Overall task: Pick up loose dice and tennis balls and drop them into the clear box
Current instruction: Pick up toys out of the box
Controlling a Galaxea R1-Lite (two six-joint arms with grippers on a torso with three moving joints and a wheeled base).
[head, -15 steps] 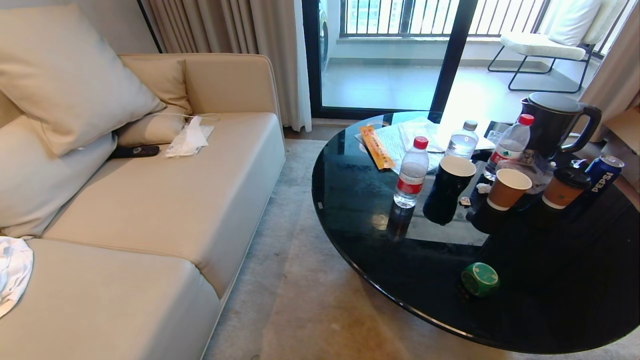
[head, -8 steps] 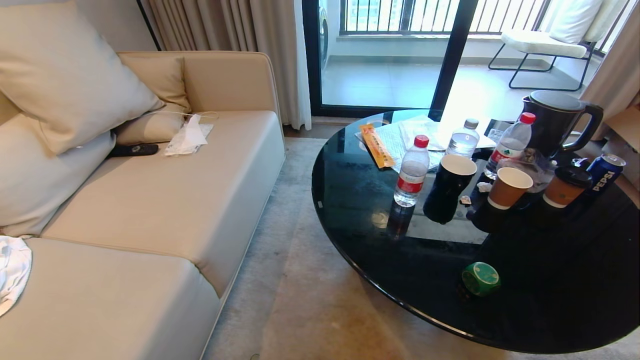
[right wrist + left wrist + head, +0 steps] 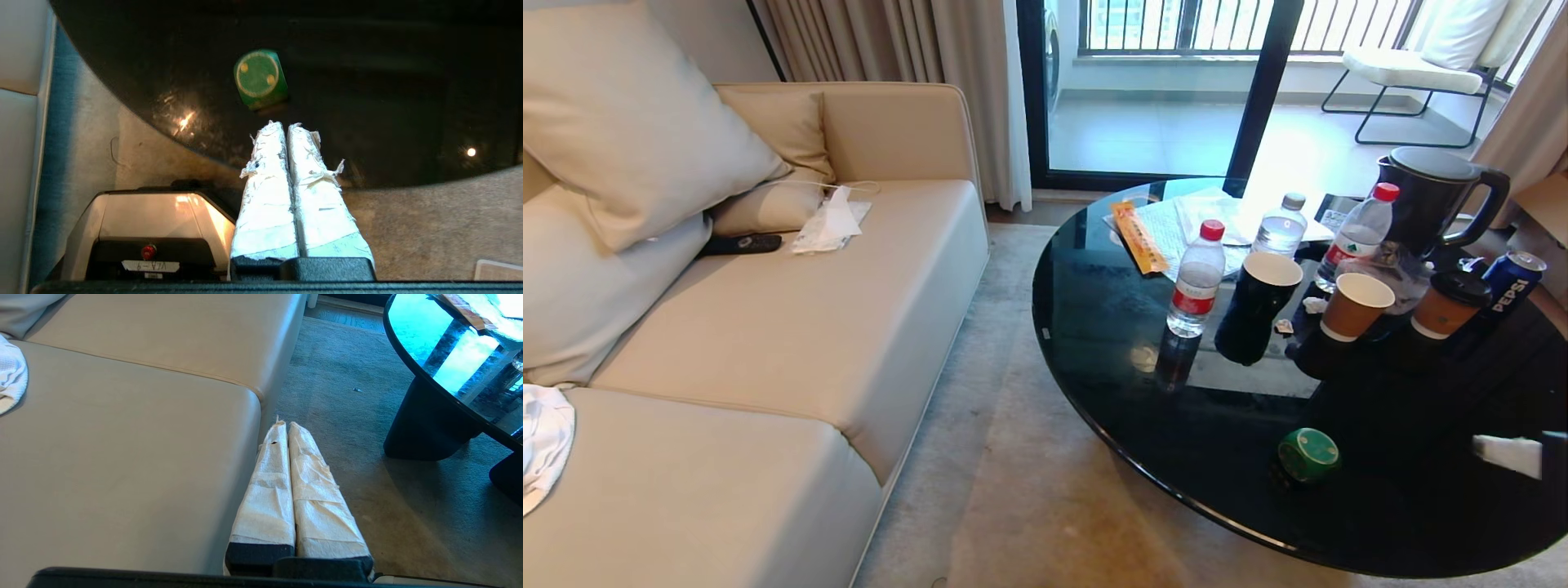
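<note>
sofa point(image 3: 768, 343) cut off at left; round black table point(image 3: 1143, 425) cut off at right, crowded at its far side with bottles point(image 3: 1194, 279), cups point(image 3: 1352, 307) and a kettle point(image 3: 1429, 196). green die point(image 3: 1307, 455) near the table's front edge. right gripper point(image 3: 286, 126) clenched, empty, above the table just short of the die; only its tip enters the head view. left gripper point(image 3: 286, 426) clenched, over the carpet beside the sofa.

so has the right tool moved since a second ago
Yes. The tape-wrapped right tool, shut, has come into the head view from the right edge, over the round black glass table, right of the green rounded die; before, it was out of view.
</note>
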